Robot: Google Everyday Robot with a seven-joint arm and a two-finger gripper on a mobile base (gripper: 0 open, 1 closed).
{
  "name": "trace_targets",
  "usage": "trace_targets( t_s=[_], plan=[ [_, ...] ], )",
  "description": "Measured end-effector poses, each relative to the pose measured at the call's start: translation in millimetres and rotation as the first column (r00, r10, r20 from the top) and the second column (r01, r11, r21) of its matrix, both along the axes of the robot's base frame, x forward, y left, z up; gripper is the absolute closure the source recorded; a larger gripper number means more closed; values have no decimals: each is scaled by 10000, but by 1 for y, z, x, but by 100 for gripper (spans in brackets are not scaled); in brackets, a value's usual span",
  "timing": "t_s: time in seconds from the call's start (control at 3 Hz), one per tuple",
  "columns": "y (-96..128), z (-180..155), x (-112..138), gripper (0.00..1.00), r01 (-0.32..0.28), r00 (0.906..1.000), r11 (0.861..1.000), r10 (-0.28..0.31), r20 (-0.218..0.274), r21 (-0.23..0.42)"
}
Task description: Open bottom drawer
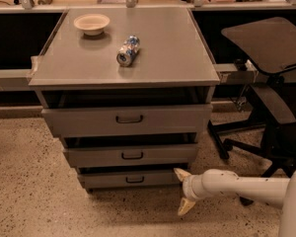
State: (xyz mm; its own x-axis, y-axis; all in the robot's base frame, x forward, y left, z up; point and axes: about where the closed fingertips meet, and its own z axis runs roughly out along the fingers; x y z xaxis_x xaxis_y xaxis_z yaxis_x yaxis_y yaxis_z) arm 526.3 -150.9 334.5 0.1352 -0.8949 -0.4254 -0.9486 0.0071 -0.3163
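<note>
**Just beside the bottom drawer (pixel 108 179), fingers (pixel 186 206) released**

On the grey tabletop (pixel 177 58) a pale bowl (pixel 91 23) sits at the back left, and a can (pixel 128 50) lies on its side nearer the middle. Under two wider drawer fronts, the bottom drawer is lowest, close to the floor, its small dark handle (pixel 134 179) centred. At its right end hangs the gripper (pixel 183 190), fingers spread apart and holding nothing. An office chair (pixel 266 48) stands further right.
</note>
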Motion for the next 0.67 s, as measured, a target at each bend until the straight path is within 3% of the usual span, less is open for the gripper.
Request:
trace_targets(
  t_s=[0.33,0.67],
  plan=[
    [0,-14,16,0,-97,10000,9999,97,2,-124],
    [6,-52,33,0,-465,9978,9987,455,-485,-196]
  ],
)
